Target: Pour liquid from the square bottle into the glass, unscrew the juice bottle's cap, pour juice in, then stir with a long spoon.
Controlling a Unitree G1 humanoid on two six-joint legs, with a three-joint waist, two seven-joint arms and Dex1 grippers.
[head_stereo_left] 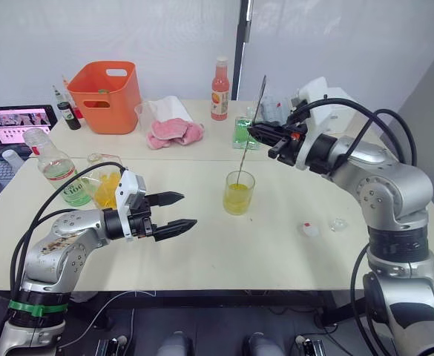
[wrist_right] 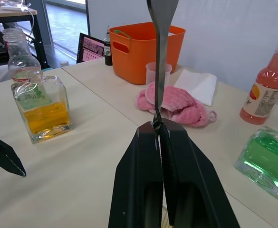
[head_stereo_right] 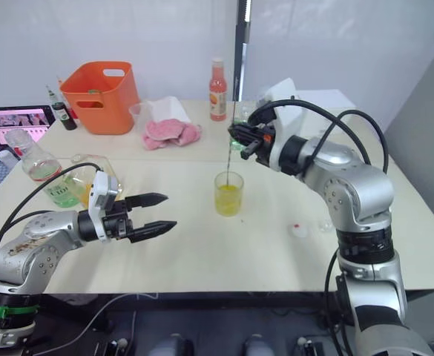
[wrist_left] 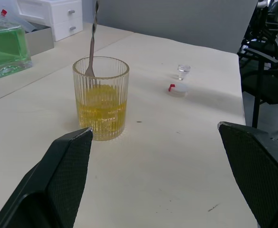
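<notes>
Long spoon (head_stereo_left: 248, 133) in glass (head_stereo_left: 239, 192); one each.

This is looking like an office or lab room: pale tables (head_stereo_left: 276, 245) are standing against plain white walls (head_stereo_left: 165, 37), a laptop (head_stereo_left: 15, 126) is glowing nearby, and white drawers (wrist_left: 53, 16) and black chairs (wrist_left: 267, 71) are sitting alongside.

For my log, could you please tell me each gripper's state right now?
Left gripper: open, empty.
Right gripper: shut on the long spoon, which stands in the glass.
</notes>
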